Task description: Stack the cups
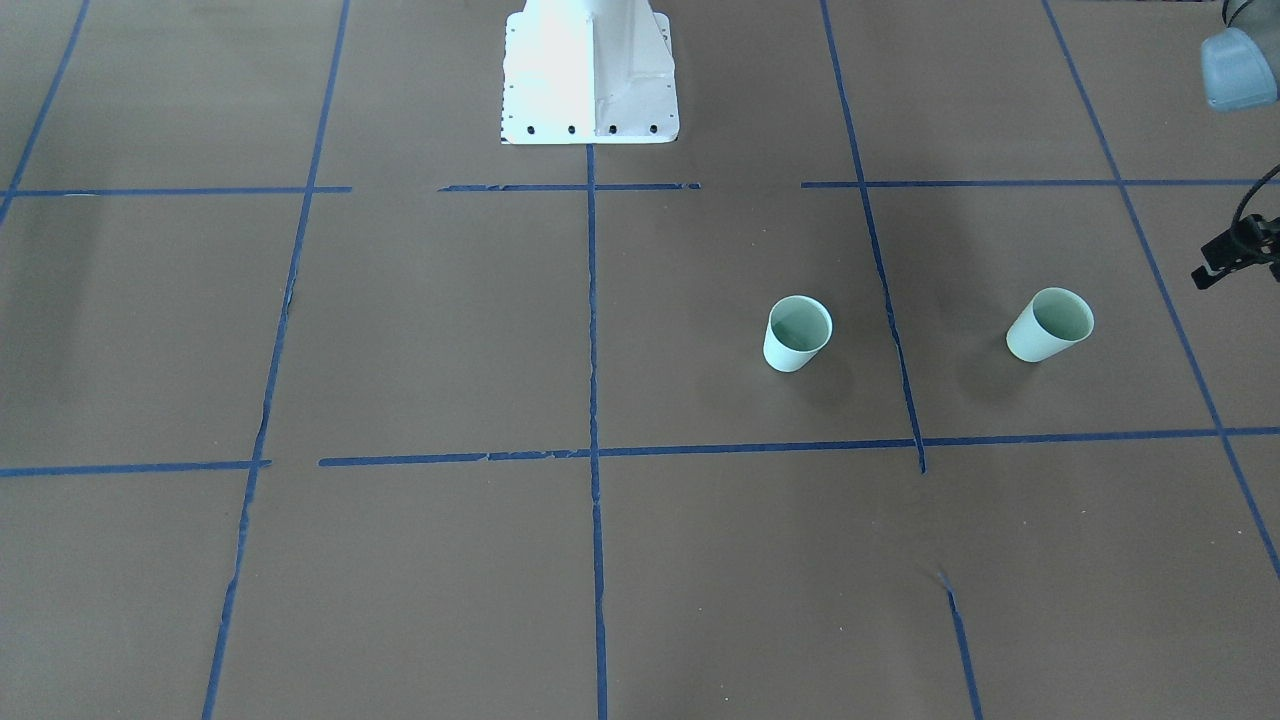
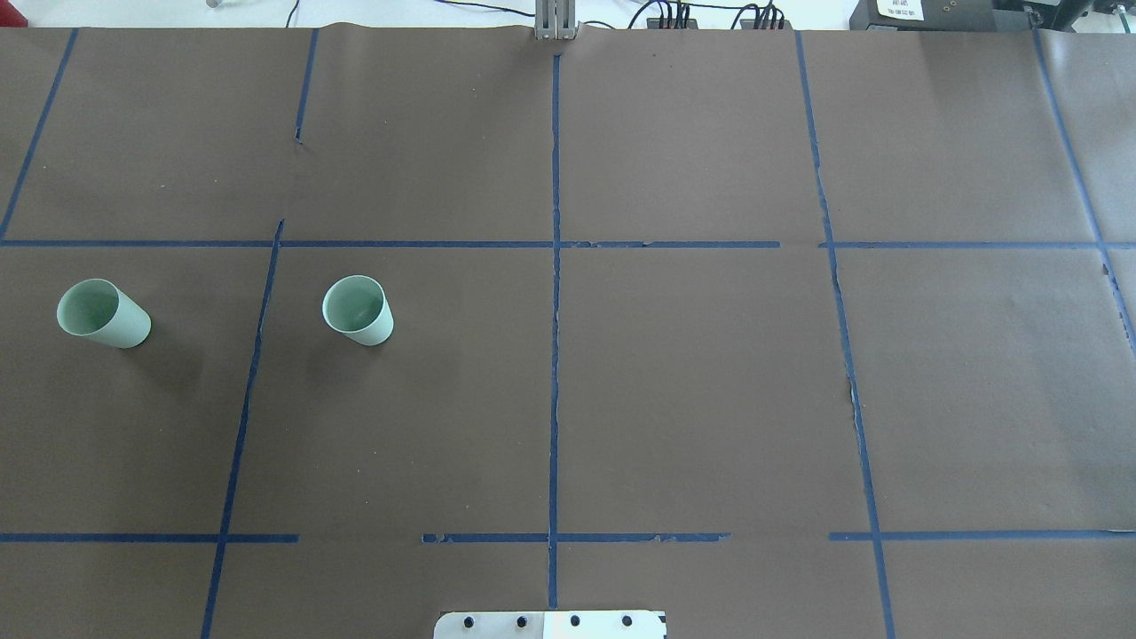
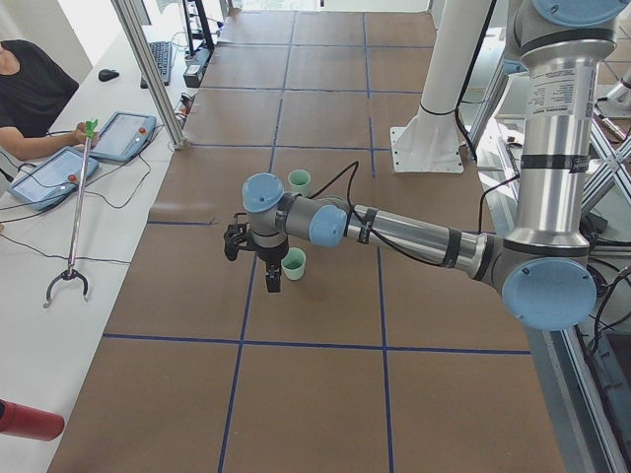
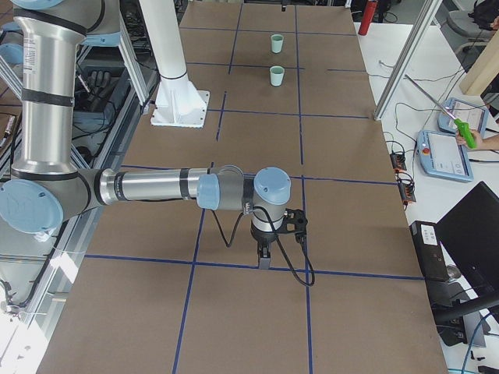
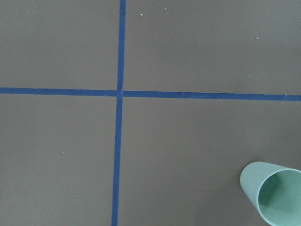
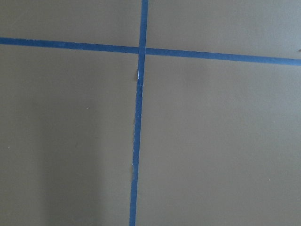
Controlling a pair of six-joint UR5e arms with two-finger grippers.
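Standing upright, rims up: outer cup, inner cup.

Robotics lab: paper-covered table gridded with blue tape, aluminium framing, teach pendant (on the operators' bench).

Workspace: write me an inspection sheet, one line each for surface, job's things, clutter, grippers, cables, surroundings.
Surface: table under brown paper, blue tape grid, tape torn in spots.
Job's things: two mint cups, upright, apart, unstacked; inner cup, outer cup, a tape line between them.
Clutter: nothing seen.
Grippers: left gripper hangs beside the outer cup, right gripper far from both; jaws cannot be judged on either.
Cables: black cable arcs along the left wrist, a cable loop hangs at the right wrist.
Surroundings: white pedestal, operator with tablets at a side bench.
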